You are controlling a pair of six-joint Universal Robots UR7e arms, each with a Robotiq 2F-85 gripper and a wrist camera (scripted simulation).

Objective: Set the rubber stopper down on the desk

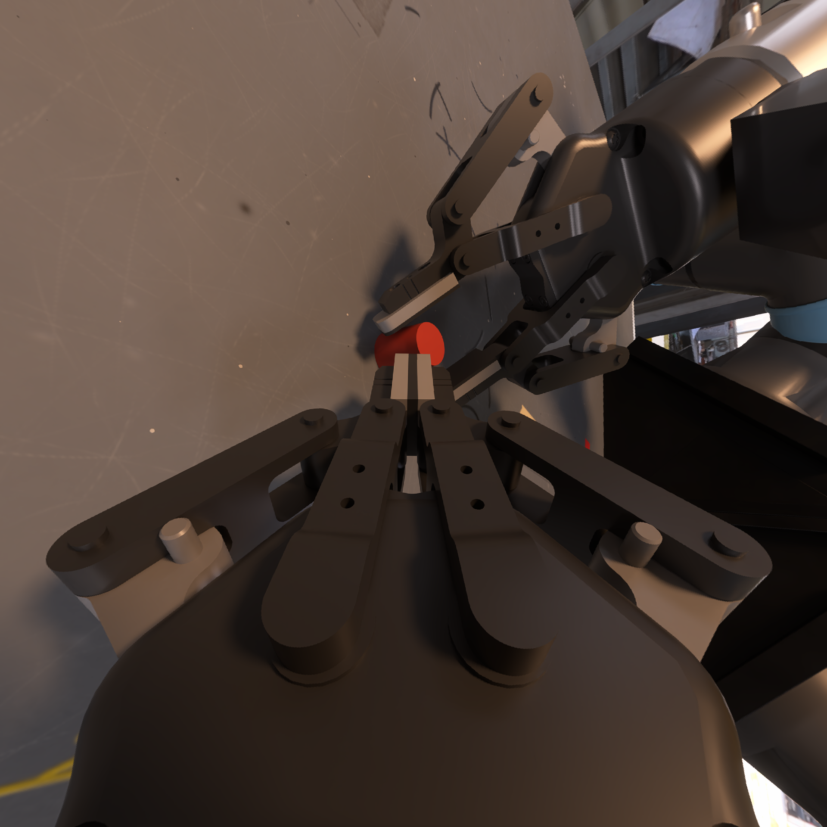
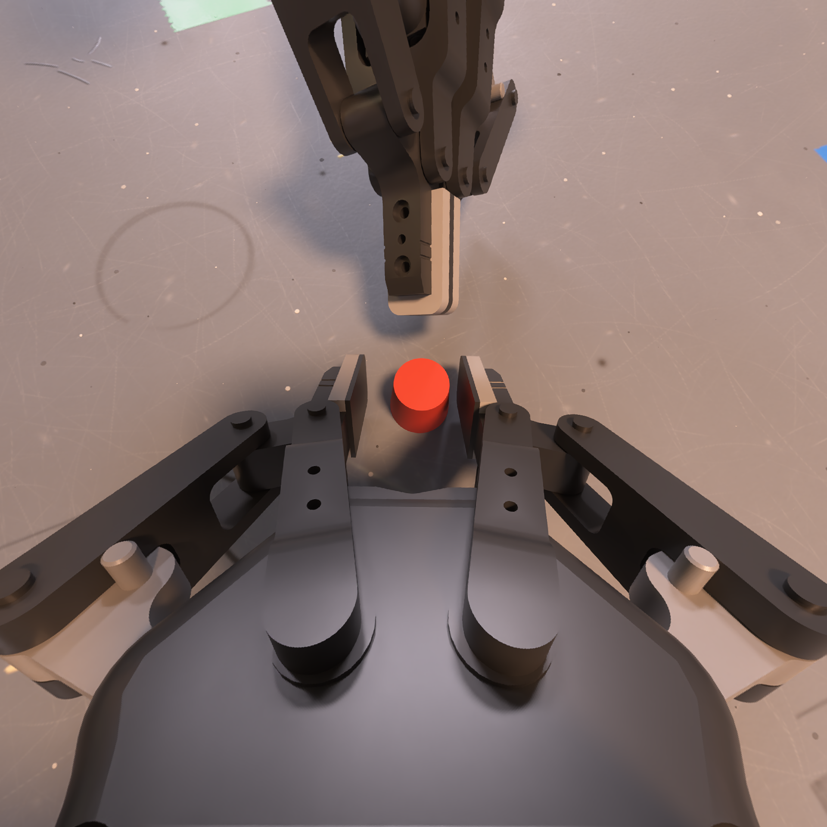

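Note:
The red rubber stopper [image 2: 420,394] stands upright on the scratched grey desk [image 2: 179,402], wide end up, with a small shadow at its base. My right gripper [image 2: 411,362] is open, one pad on each side of the stopper with a gap on both sides. My left gripper [image 1: 411,373] is shut and empty, its tips just short of the stopper [image 1: 409,344]. In the right wrist view the left gripper [image 2: 423,309] comes in from above, pads pressed together. In the left wrist view one right finger pad [image 1: 416,304] sits over the stopper.
A black box [image 1: 716,470] stands close on the right in the left wrist view, with metal racking [image 1: 626,53] behind it. A green patch [image 2: 210,11] and a blue corner [image 2: 821,154] lie at the desk's edges. A drawn circle [image 2: 174,264] marks the desk.

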